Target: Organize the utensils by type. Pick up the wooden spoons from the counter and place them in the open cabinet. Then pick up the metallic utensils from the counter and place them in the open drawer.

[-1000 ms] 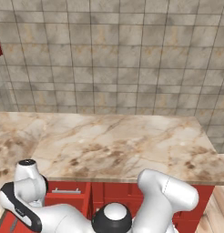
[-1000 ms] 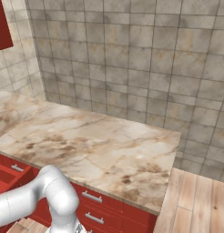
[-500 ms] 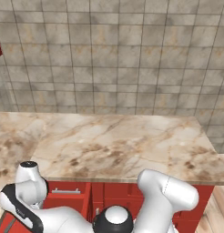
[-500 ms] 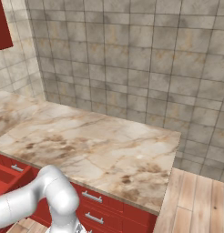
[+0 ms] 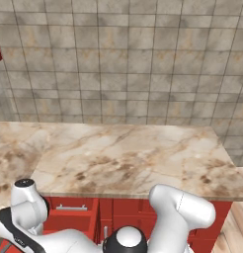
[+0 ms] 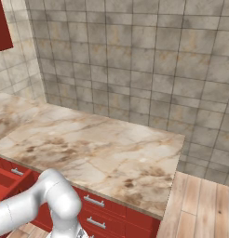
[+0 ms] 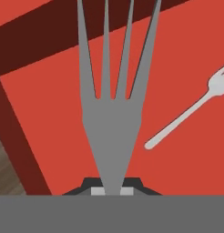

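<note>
Over the open drawer, our jaws clamp a grey fork by its handle, so we should lower and release it clear of the second fork at three o'clock.

In the hand view, a held fork sits between the gripper tips, tines pointing away from the hand, over the floor of the open drawer. A second fork lies flat on that floor, to the right of the first and apart from it. The drawer's wall runs along the top and left. In the base views, the counter lies before the tiled wall, above the drawer, probably the one at the right base view's left edge.
</note>
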